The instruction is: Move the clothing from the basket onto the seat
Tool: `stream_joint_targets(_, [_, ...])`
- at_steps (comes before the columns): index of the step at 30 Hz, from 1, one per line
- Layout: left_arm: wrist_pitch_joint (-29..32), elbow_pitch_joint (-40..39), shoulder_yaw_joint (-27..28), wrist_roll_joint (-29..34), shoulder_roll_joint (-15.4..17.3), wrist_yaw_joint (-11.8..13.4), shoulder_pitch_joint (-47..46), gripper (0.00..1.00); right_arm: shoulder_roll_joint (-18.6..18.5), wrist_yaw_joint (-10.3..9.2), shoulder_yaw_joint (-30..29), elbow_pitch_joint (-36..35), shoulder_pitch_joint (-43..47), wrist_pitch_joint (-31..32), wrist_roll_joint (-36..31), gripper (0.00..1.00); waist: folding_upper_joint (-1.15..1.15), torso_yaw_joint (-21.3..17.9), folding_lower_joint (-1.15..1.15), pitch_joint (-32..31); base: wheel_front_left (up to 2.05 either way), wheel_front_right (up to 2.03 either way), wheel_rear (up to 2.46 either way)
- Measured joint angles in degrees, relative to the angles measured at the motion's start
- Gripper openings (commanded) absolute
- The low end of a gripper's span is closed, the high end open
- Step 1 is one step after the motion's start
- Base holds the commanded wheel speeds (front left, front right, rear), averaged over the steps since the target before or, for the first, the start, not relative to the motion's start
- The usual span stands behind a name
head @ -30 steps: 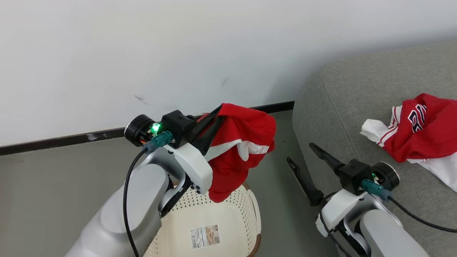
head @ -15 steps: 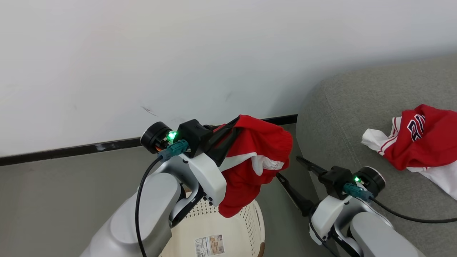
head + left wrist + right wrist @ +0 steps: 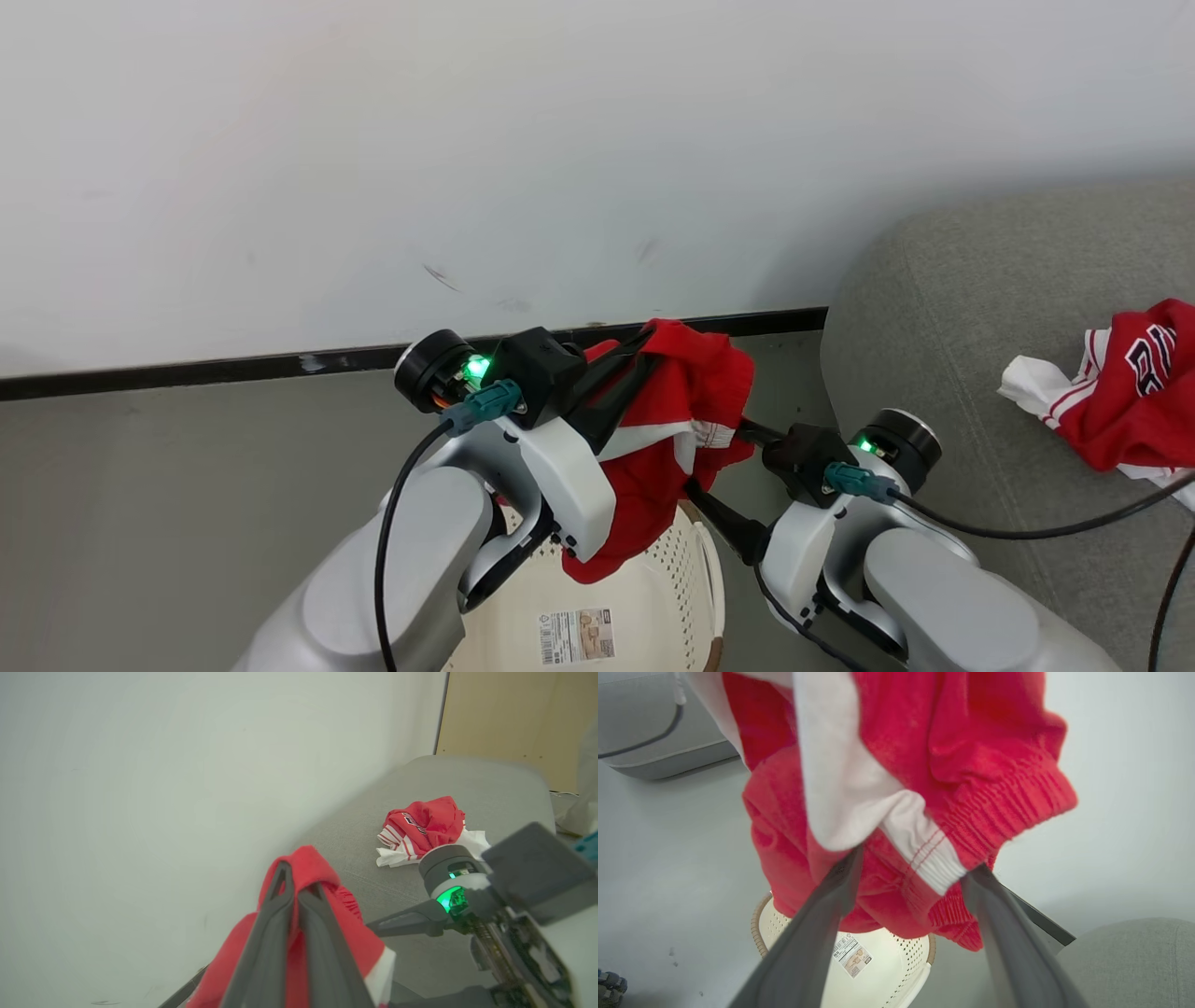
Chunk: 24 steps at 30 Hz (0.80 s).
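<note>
Head view: two red-and-white garments, one basket, one sofa, two tools. The left tool (image 3: 635, 347) is clamped on the held garment (image 3: 686, 411), which hangs in the air above the far rim of the basket (image 3: 695, 597), clear of it. The right tool (image 3: 721, 459) has its fingers spread wide, their tips at the cloth's lower folds. The second garment (image 3: 1130, 401) lies on the sofa (image 3: 971, 308), near the picture's right edge. Bare grey cushion lies between it and the sofa's rounded corner. Grey floor (image 3: 168, 485) is open to the left.

Left wrist view: the left tool (image 3: 296, 882) has its fingers pressed together with red cloth (image 3: 308, 858) draped over the tips. Beyond it, the second garment (image 3: 425, 821) sits mid-cushion, with free sofa (image 3: 444, 774) surface all round.

Right wrist view: the right tool (image 3: 915, 865) stands open, one finger on each side of the garment's (image 3: 971, 765) hanging hem. Below is the basket (image 3: 896, 970), with one paper label (image 3: 850, 954) on its bottom.
</note>
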Motion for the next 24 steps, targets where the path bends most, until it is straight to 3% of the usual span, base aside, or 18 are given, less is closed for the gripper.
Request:
stream_joint_targets(1, [0.3,-0.2,-0.1,0.0,0.0,0.0,0.0,0.00,0.0,0.00,0.7,0.3,-0.6,0.0,0.4,1.00,0.00,0.3,0.00,0.0,0.00,0.00,0.00])
stream_joint_targets(3, [0.3,-0.4,-0.2,0.0,0.0,0.0,0.0,0.00,0.0,0.00,2.3,0.9,-1.5,0.0,1.0,0.44,0.00,0.7,0.00,0.1,0.00,0.00,0.00])
stream_joint_targets(6, [0.8,-0.6,-0.3,-0.1,0.0,0.0,0.1,0.00,0.1,0.00,4.6,1.3,-2.4,0.0,2.2,0.08,0.00,1.3,0.00,0.2,0.00,0.00,0.00])
stream_joint_targets(7, [0.8,-0.7,-0.4,-0.4,0.0,0.0,0.1,0.00,0.3,0.00,5.0,1.3,-2.5,0.0,2.6,0.08,0.00,1.5,0.00,0.2,0.00,0.00,0.00])
stream_joint_targets(8, [0.8,-0.8,-0.4,-0.6,0.0,0.1,0.1,0.00,0.3,0.00,5.6,1.4,-2.5,0.0,3.0,0.00,0.00,1.6,0.00,0.2,0.00,0.00,0.00])
stream_joint_targets(16, [1.3,-1.3,-0.2,-0.6,0.2,0.4,0.5,0.00,0.5,0.00,7.8,1.5,-3.6,0.0,6.7,0.00,0.00,1.7,0.00,0.4,0.00,0.00,0.00])
stream_joint_targets(24, [1.3,-1.1,0.5,-1.5,0.9,1.2,2.6,0.00,-2.0,0.00,3.7,-1.0,-3.6,0.0,8.3,0.00,0.00,0.7,0.00,0.5,0.00,0.00,0.00])
